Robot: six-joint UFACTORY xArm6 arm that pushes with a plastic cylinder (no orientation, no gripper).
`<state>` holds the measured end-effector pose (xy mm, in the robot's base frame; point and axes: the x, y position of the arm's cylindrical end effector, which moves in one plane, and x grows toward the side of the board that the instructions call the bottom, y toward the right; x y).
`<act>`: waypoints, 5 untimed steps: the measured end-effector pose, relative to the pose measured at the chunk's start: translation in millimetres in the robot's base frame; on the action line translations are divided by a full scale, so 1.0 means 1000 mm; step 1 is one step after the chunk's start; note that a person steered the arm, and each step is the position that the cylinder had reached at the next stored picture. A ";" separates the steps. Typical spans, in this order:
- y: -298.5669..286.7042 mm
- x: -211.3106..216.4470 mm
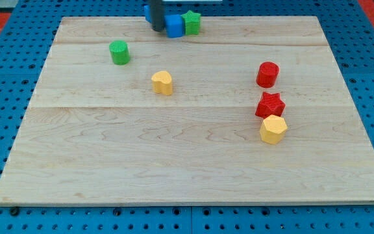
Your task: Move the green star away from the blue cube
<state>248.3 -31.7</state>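
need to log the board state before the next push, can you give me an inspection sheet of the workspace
surface: pale wooden board, lying flat, blocks scattered on it
job's things: green star at the view's top edge, touching the blue cube on the cube's right
clutter: green cylinder upper left; yellow block near centre; red cylinder, red star and yellow hexagonal block in a column on the view's right, the last two touching
end effector: my tip rests just left of the blue cube; another blue piece shows partly behind the rod
cables: nothing seen
surroundings: blue perforated base around the board, red area at the top corners
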 end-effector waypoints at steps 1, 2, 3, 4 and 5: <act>0.031 0.052; -0.066 0.047; -0.153 0.007; -0.164 -0.055; -0.164 -0.055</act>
<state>193.0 -195.6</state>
